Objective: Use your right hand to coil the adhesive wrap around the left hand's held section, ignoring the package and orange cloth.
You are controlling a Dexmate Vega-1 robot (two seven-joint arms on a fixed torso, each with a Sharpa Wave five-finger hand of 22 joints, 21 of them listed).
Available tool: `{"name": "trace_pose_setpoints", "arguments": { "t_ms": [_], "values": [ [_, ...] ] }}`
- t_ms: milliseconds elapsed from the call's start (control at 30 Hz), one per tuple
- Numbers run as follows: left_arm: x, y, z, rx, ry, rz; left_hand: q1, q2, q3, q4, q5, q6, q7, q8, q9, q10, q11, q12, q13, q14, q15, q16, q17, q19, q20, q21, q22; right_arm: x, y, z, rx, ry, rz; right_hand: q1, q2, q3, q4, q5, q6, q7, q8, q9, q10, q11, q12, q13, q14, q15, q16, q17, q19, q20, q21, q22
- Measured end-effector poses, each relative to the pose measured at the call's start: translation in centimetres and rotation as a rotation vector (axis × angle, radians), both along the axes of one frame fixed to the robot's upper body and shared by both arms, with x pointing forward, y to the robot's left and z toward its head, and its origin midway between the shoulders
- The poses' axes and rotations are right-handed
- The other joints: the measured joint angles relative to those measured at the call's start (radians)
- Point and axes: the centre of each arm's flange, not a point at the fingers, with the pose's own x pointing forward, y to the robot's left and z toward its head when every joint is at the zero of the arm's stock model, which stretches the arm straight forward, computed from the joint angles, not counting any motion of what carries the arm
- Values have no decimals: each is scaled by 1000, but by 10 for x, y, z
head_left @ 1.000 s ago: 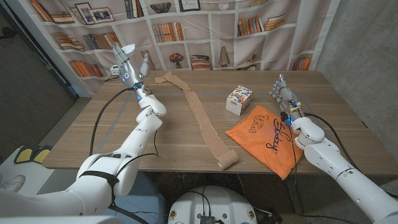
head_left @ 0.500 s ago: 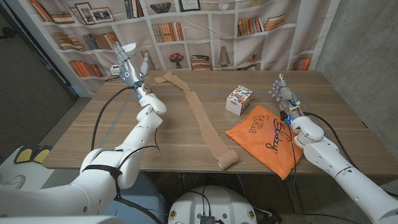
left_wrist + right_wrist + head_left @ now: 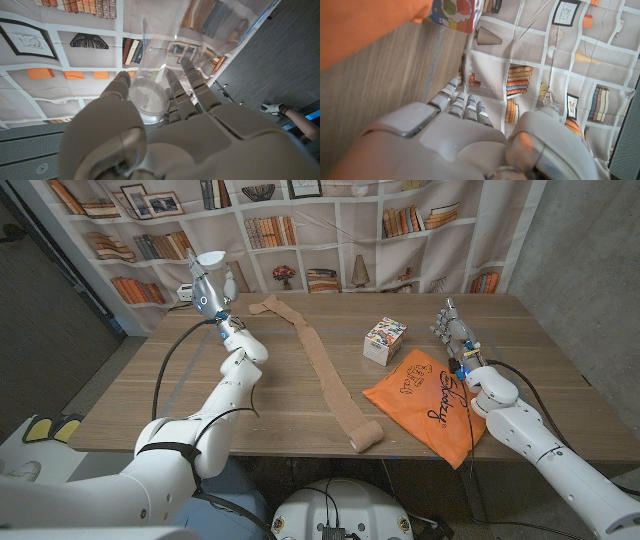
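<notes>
At about ten o'clock of the bench [image 3: 200, 405] the left hand [image 3: 207, 280] stood raised above the far corner, fingers [image 3: 175, 92] pointing up and apart; the left wrist view put a clear, glassy object just in front of them, and whether they grasped it I could not tell. They did not hold the wrap.

The adhesive wrap [image 3: 320, 365] lay unrolled across the middle of the bench, its crumpled free end at about eleven o'clock, near the left hand but apart from it, and its rolled end [image 3: 365, 436] at six o'clock by the near edge.

The package [image 3: 384, 340] sat at about one o'clock, with the orange cloth [image 3: 432, 402] just beside it toward four o'clock, one corner hanging over the near edge.

The right hand [image 3: 455, 332] stood on its edge at about two o'clock beyond the cloth, fingers released and loosely extended, grasping nothing.

To do the step well, I judged the left hand needed a firm hold on a section first; the right hand should then take the roll, passing clear of the cloth and the package, and keep light tension so the turns lay snug.
</notes>
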Motion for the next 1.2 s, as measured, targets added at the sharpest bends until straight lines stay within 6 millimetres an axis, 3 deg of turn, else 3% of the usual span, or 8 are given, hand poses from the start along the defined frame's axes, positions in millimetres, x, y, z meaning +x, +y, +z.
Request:
{"name": "trace_pose_setpoints", "arguments": {
  "t_ms": [200, 333, 400, 467, 700, 767, 933, 1200],
  "values": [
    [-2, -1, 1, -4, -25, -18, 134, -63, -32, -4, 33, 93, -41, 93, 128, 46, -46, 185, 187, 59, 24, 174, 157, 17, -18, 151, 123, 0, 0, 1, -1, -1, 2, 0, 0, 0, 0, 0, 0, 0, 0, 0, 0, -8, 0, 0, 0, 0, 0, 0, 0, 0, 0, 0],
    [-3, 2, -1, -32, -35, -25, 221, -100, -84, 3, 52, 146, -67, 183, 247, 60, -31, 339, 342, 100, 45, 254, 267, 17, -18, 256, 191, -1, 1, 1, -2, -1, 4, 0, 0, 0, 0, 0, 0, 0, 0, 0, 0, -7, 0, 0, 0, 0, 0, 0, 0, 0, 0, 0],
    [-3, 1, -1, -35, -42, -33, 244, -123, -105, 5, 60, 168, -70, 234, 313, 106, -60, 413, 424, 137, 43, 274, 304, 13, -22, 307, 218, -1, 1, 2, -3, -2, 5, 0, 0, 0, 0, 0, 2, -2, 0, 0, 0, -7, 0, 0, 4, -4, 0, 0, 0, 0, 0, 0],
    [-3, 2, -2, -40, -45, -38, 261, -140, -122, 8, 74, 174, -77, 288, 386, 114, -53, 484, 462, 145, 48, 298, 349, 5, -30, 360, 244, -1, 1, 1, -3, -1, 5, 0, 0, 2, -2, 0, 4, -4, 0, 0, 0, -7, 0, 0, 4, -4, 0, 0, 0, 0, 0, 0],
    [-4, 3, -4, -81, -74, -77, 298, -173, -161, 12, 136, 201, -96, 450, 610, 150, -46, 598, 613, 186, 45, 380, 496, -18, -55, 511, 307, -2, -1, 1, -5, -1, 7, 0, 0, 3, -3, 0, 4, -4, 0, 0, 0, -7, 0, 0, 4, -4, 0, 0, 0, 0, 0, 0],
    [-4, 3, -4, -96, -86, -94, 341, -146, -168, 12, 163, 207, -102, 497, 677, 181, -67, 610, 650, 230, 7, 398, 540, -31, -56, 542, 313, -3, -2, 1, -5, -1, 8, 0, 0, 3, -3, 0, 4, -4, 0, 0, 0, -7, 0, 0, 4, -4, 0, 0, 0, 0, 0, 0],
    [-5, 6, -6, -139, -122, -152, 366, -169, -169, 11, 210, 231, -100, 564, 743, 207, -83, 627, 702, 266, 3, 419, 603, -56, -49, 582, 306, -3, -3, 1, -4, -3, 11, 0, 0, 3, -3, 0, 4, -4, 0, 0, 0, -7, 0, 0, 4, -4, 0, 0, 0, 0, 0, 0],
    [-14, 4, -7, -132, -163, -215, 406, -182, -162, 5, 214, 291, -125, 608, 771, 200, -86, 641, 740, 276, -37, 402, 654, -99, -25, 616, 300, -5, -3, -1, -8, -6, 23, -1, 1, 3, -3, 0, 4, -4, 0, 0, 0, -7, 0, 0, 4, -4, 0, 0, 0, 0, 0, 0]
  ]
}}
